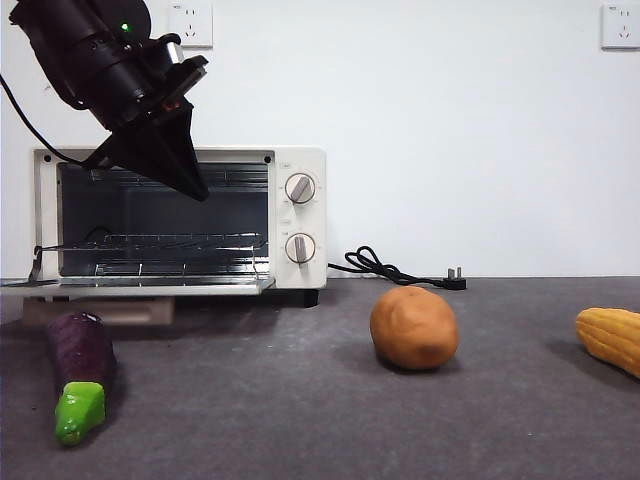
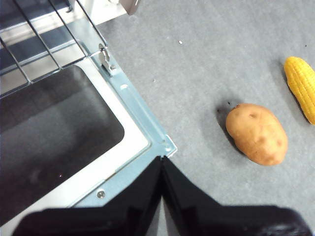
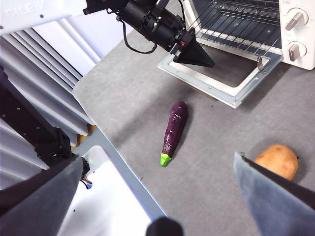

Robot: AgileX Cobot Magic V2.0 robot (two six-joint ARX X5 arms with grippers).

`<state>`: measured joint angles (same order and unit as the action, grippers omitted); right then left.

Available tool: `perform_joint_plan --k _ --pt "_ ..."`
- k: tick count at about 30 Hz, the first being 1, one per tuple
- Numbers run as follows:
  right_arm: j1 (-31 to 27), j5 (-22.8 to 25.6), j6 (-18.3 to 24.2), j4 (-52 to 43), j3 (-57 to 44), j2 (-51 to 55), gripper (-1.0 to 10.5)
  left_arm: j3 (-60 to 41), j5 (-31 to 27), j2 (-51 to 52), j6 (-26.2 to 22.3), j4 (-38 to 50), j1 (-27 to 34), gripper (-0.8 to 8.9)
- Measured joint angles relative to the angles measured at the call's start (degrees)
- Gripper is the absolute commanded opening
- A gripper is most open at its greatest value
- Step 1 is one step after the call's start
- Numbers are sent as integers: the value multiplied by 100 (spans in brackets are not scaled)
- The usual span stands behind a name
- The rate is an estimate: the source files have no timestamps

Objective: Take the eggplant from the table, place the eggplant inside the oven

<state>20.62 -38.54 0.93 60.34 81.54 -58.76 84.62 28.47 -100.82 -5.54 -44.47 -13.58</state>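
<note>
The dark purple eggplant [image 1: 80, 365] with its green stem end lies on the table [image 1: 300, 410] in front of the oven's open door; in the right wrist view the eggplant [image 3: 174, 125] lies free, with no gripper touching it. The cream-white oven [image 1: 302, 215] stands with its door [image 1: 140, 286] folded down and its wire rack showing. My left gripper [image 1: 193, 188] is shut and empty, hanging above the door's corner [image 2: 165, 145]; from the right wrist it appears as a black cone [image 3: 199, 56]. High above the table, my right gripper [image 3: 158, 160] is open and holds nothing.
A brown potato [image 1: 413, 327] sits mid-table and a yellow corn cob [image 1: 612, 338] at the right edge. The oven's black cord [image 1: 385, 268] trails behind the potato. A white and grey frame [image 3: 59, 54] borders the table's left side.
</note>
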Motion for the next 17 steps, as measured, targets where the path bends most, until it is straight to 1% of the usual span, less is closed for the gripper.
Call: perform_joint_plan --k 4,6,9,10,14,16,17 --pt "0 0 0 2 0 0 629 2 -9 199 0 -2 13 -6" --pt "0 0 0 2 0 -2 629 2 -42 614 0 0 70 -6" --pt "0 0 0 2 0 -42 629 13 -404 1480 0 -26 173 -6" --pt "11 0 0 2 0 -77 629 17 -448 1733 0 -81 221 -6" --pt "319 0 0 2 0 -374 628 20 -619 2881 0 -387 461 -6" --pt "535 4 0 2 0 -590 627 31 -699 3390 -4 -699 734 -6" --pt "682 7 0 0 0 -708 627 35 -708 3620 -31 -925 964 -6"
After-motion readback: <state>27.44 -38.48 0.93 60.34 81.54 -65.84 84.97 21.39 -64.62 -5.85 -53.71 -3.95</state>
